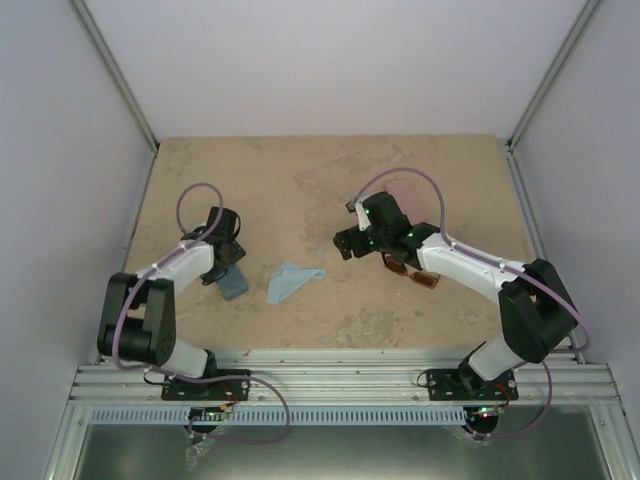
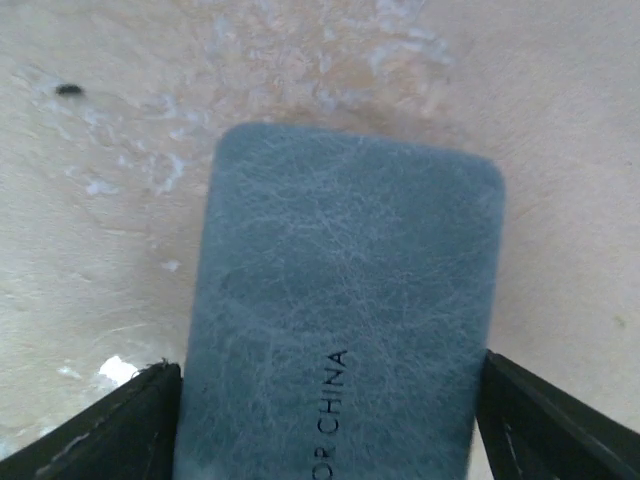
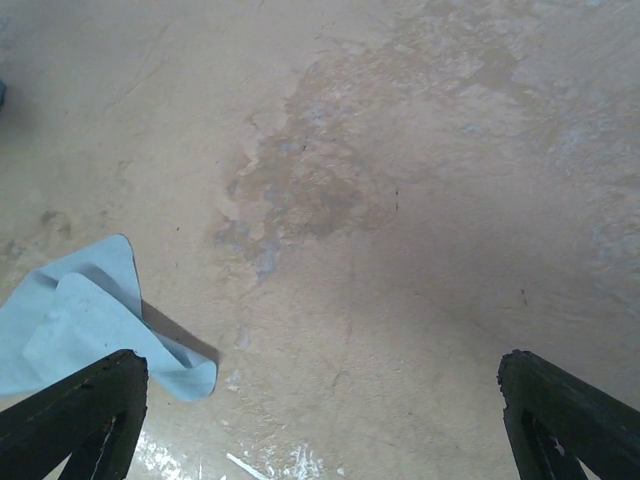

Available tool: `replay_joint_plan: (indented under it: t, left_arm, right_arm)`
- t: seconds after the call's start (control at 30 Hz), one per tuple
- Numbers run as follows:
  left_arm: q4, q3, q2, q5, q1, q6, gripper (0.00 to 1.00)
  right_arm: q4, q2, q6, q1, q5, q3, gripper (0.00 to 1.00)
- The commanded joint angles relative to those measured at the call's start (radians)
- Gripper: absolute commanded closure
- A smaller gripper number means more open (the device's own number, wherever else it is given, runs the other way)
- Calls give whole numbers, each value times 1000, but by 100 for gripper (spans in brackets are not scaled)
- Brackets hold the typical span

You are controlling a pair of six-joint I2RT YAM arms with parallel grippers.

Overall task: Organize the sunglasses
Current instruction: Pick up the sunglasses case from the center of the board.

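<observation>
Casing step, we judge: our left gripper (image 2: 330, 395) straddles the oblong blue leather-look case (image 2: 350, 290), grip unclear; our right gripper (image 3: 320, 395), wide and empty, should next fetch the amber-brown translucent sunglasses (image 1: 427, 279).

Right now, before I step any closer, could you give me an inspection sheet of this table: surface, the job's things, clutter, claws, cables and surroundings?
Surface: tan stone-look table, blotchy, with some white flecks.
Job's things: one pair of brown sunglasses, partly under the right arm; no second pair seen.
Clutter: blue case, pale blue cloth, pink case behind the right arm.
Claws: left claw straddles the blue case, grip unclear; right claw open over bare table.
Cables: purple cable loops on both arms.
Surroundings: white walls; metal rail at the near edge.
</observation>
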Motion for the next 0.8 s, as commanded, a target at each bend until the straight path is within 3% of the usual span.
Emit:
replay_joint_plan:
  t: [0.0, 0.07, 0.17, 0.33, 0.53, 0.77]
  left_arm:
    - [41, 16, 104, 70, 8, 48, 26]
    - [57, 20, 117, 88, 9, 52, 34]
    - [60, 33, 121, 98, 8, 67, 34]
    - [36, 59, 136, 108, 8, 101, 21]
    - [27, 82, 176, 124, 7, 108, 19]
    - [40, 103, 132, 139, -13, 141, 38]
  right_arm:
    - [3, -37, 23, 22, 61, -6, 4]
    - [-6, -47, 14, 38, 89, -4, 4]
    - [-6, -59, 9, 50, 100, -7, 4]
    - [-2, -52, 9, 56, 90, -7, 4]
    - [-1, -54, 3, 56, 93, -6, 4]
    - [9, -85, 22, 56, 124, -26, 5]
